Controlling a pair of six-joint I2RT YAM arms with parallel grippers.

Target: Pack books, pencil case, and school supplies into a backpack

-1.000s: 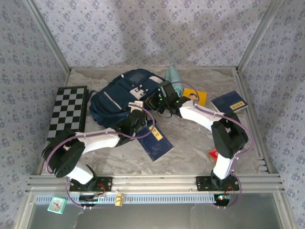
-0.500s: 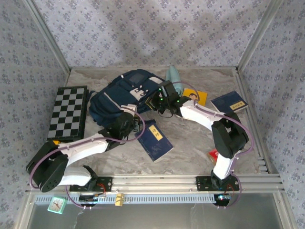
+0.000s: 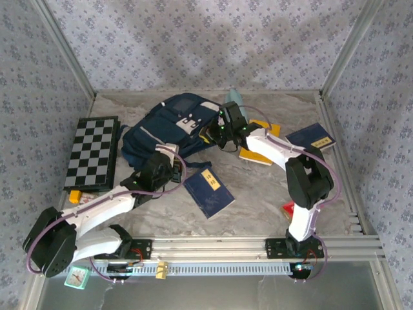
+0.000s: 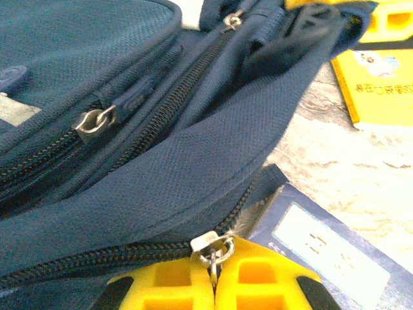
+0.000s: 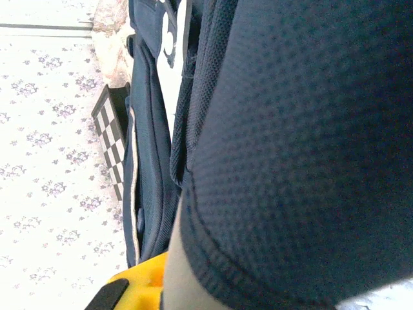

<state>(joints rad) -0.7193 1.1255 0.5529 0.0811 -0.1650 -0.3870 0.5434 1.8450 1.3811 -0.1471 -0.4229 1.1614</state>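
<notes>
The backpack [image 3: 169, 126] lies just beyond the left gripper [image 4: 215, 287], one book [image 3: 208, 192] immediately to its right (corner by the backpack's edge), the checkered board [image 3: 93, 152] well left. Beyond the right gripper [image 3: 211, 134] lies the pencil case [image 3: 233, 97]; another book [image 3: 261, 154] lies to its right.

No text is legible; the yellow label [image 3: 211, 180] on the navy book [image 3: 208, 194] is too small to read.

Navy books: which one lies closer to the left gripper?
The centre navy book, just beside the left gripper; the right-edge navy book lies far off.
</notes>
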